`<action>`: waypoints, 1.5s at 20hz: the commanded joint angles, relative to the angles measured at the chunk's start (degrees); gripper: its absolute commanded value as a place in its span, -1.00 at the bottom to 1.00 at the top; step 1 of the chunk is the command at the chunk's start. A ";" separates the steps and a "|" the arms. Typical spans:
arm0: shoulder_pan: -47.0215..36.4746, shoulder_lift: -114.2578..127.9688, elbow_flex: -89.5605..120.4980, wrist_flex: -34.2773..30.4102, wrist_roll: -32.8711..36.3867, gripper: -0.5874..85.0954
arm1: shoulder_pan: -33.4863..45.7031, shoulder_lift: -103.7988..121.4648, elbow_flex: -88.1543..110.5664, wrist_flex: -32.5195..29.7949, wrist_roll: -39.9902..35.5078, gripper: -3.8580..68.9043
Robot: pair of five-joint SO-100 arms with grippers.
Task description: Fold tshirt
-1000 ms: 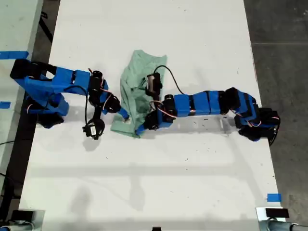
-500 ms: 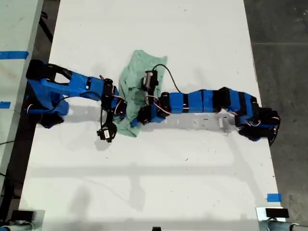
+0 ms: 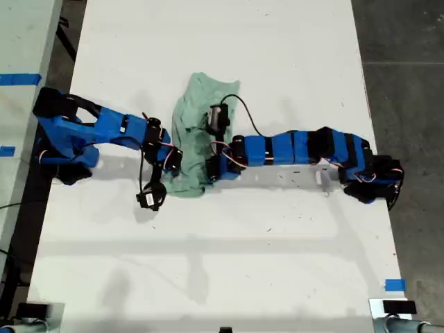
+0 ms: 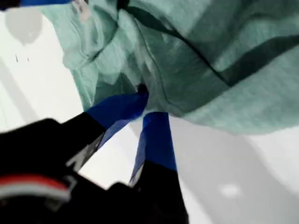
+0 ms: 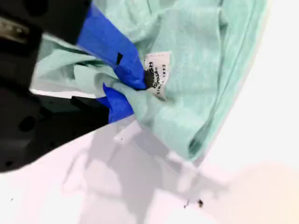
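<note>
Blue printed arms, black servos, black cables, blue-taped jaws.

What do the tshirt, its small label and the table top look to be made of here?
The tshirt: soft knit cloth, matte and faintly heathered; it creases and bunches where my second gripper pinches it. The label: thin white woven or printed fabric, probably, with dark lettering. The table: smooth, hard, white, likely laminate or painted board; it shows soft shadows.
</note>
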 commanded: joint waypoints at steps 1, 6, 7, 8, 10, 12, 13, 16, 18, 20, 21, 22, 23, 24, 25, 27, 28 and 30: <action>7.03 3.43 -12.74 10.81 -1.58 -0.98 | -5.89 9.32 -0.62 7.12 0.88 -0.94; 16.70 -20.21 -55.46 24.96 -0.18 -0.98 | -17.49 18.54 -0.35 11.95 5.10 -0.94; 18.28 -25.22 -63.46 25.22 0.26 -0.98 | -19.69 19.34 -0.35 11.95 6.50 -0.94; 19.51 -25.40 -61.35 19.60 -0.26 -0.98 | -21.88 19.51 -0.35 11.69 7.91 -0.94; 21.27 -27.25 -61.88 15.29 -1.49 -0.98 | -25.14 18.98 -0.35 11.16 10.72 -0.94; 21.80 -27.77 -61.70 14.15 -2.29 -0.98 | -26.63 18.19 -0.35 10.55 12.13 -0.94; 21.71 -27.95 -61.61 14.68 -2.55 -0.98 | -26.63 17.49 -0.35 10.55 12.22 -0.94; 20.92 -27.33 -61.61 16.17 -2.55 -0.98 | -25.75 17.23 -0.35 10.37 11.43 -0.94; 20.65 -25.22 -61.70 16.88 -2.55 -0.98 | -25.22 18.46 -0.35 11.07 10.99 -0.94; 19.69 -22.85 -61.61 17.84 -1.32 -0.98 | -23.64 20.74 -0.35 12.30 9.40 -0.94; 18.72 -21.27 -61.61 19.25 0.18 -0.98 | -22.15 22.59 -0.35 13.89 7.91 -0.94; 17.05 -19.42 -61.61 21.62 2.02 -0.98 | -20.04 25.14 -0.18 15.47 5.45 -0.94; 14.77 -17.05 -61.61 23.91 4.66 -0.98 | -17.14 28.39 0.70 17.23 2.72 -0.94; 11.95 -14.33 -61.44 25.58 8.44 -0.98 | -13.54 31.29 1.32 19.51 -0.35 -0.94; 8.35 -11.95 -61.44 26.98 12.48 -0.98 | -9.76 33.84 1.93 21.01 -4.31 -0.94; -0.18 -9.32 -61.35 29.71 20.74 -0.98 | -1.49 38.76 5.89 21.01 -13.27 -0.94; -4.57 -8.96 -60.82 29.97 25.66 -0.98 | 2.46 40.08 7.56 20.92 -17.31 -0.94; -12.66 -9.58 -58.36 29.27 31.90 -0.98 | 9.14 40.69 10.81 19.60 -24.79 -0.94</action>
